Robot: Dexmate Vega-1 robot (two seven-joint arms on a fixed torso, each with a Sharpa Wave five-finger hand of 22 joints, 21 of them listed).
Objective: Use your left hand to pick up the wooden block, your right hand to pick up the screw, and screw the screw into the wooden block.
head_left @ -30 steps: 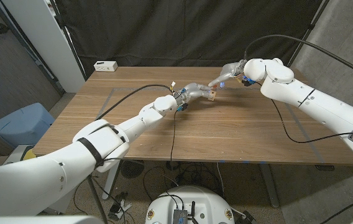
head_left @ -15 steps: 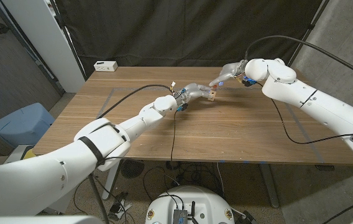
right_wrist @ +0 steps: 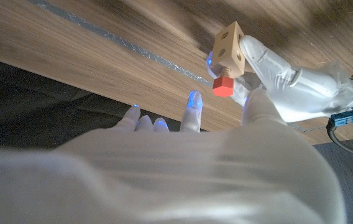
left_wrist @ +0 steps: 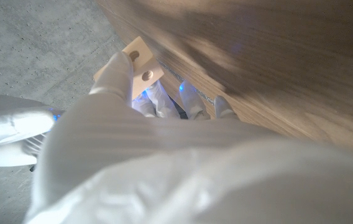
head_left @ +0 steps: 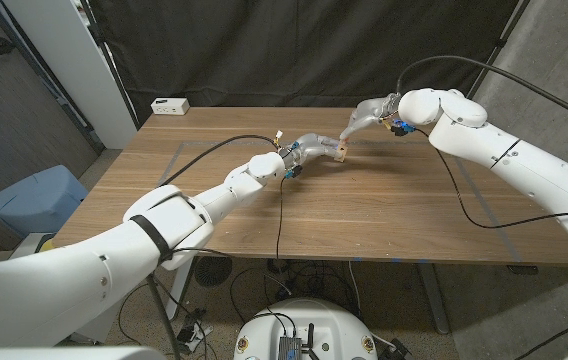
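The block (right_wrist: 229, 45) is sitting in the left hand (head_left: 309, 150), held up over the far middle of the table (head_left: 364, 210). The screw (right_wrist: 222, 85), red-headed, is sticking out of one block face, its axis pointing toward the right hand (head_left: 364, 115). That hand is hovering just beside the head, fingers (right_wrist: 193, 106) spread and holding nothing, so it is the nearer one for turning

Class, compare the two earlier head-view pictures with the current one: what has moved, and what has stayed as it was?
The right hand and its arm have lifted and drawn slightly back from the wooden block. The red screw sits in the block, with no fingers around it. The left hand still holds the block in the same spot above the table.
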